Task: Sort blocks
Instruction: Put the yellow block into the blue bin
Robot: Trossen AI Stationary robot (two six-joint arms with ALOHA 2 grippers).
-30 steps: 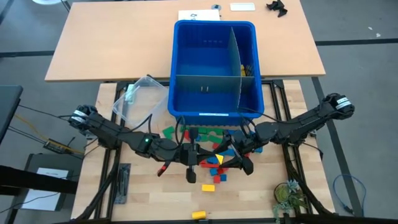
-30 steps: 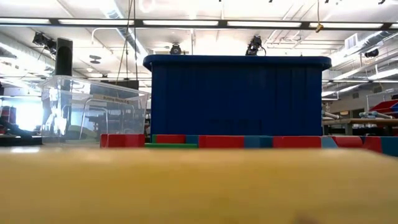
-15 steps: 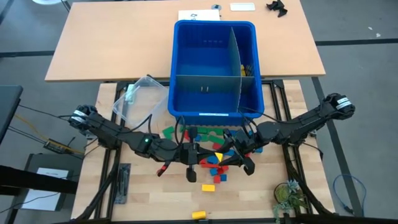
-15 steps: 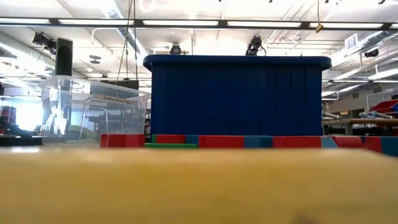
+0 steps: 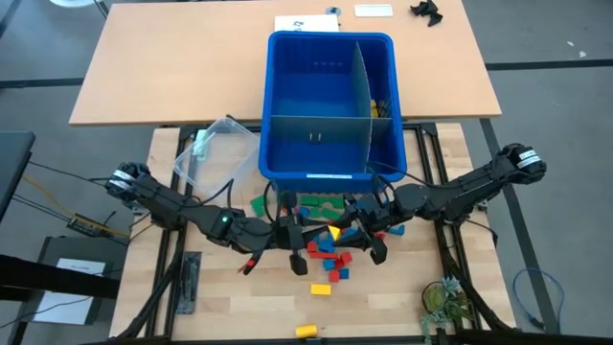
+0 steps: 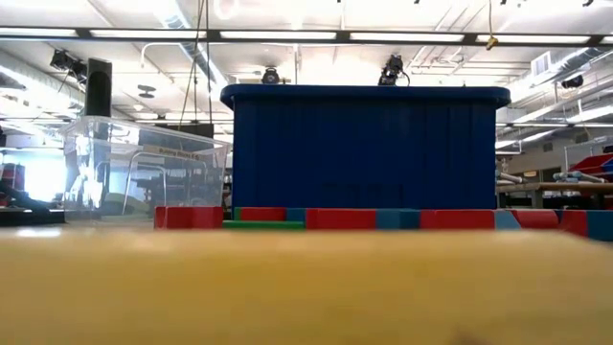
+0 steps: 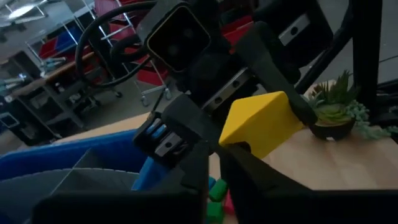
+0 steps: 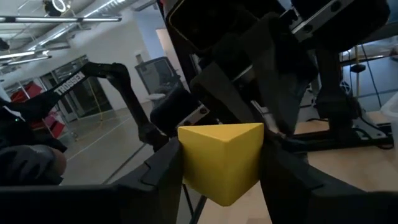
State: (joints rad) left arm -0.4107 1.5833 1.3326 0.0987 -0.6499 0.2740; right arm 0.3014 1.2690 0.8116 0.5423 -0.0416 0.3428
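Looking from the near edge of the table, I saw one yellow brick (image 5: 306, 331) lying alone, well apart from the others, and a small plant (image 5: 442, 299) near the right corner. Behind them the blocks (image 5: 324, 265) lay scattered on the wood: red, blue and one more yellow in front, several green ones closer to the bin.

Above this pile the two arms met in the middle. The right gripper (image 5: 361, 237) held a yellow wedge (image 8: 221, 158), its fingers (image 8: 163, 169) pressed on both sides of it, so the wedge was off the table, over the pile. The left gripper (image 5: 303, 240) stood just beside it, facing the right one, with its tip at the wedge. The left gripper was nearly closed; whether it was opening or closing I could not tell.

Farther back stood the blue bin (image 5: 330, 36), divided into compartments by grey walls. The tub (image 5: 215, 144) lay just to the left of the bin, tilted. In the low view a row of red and blue bricks (image 6: 335, 218) lay in front of the bin.
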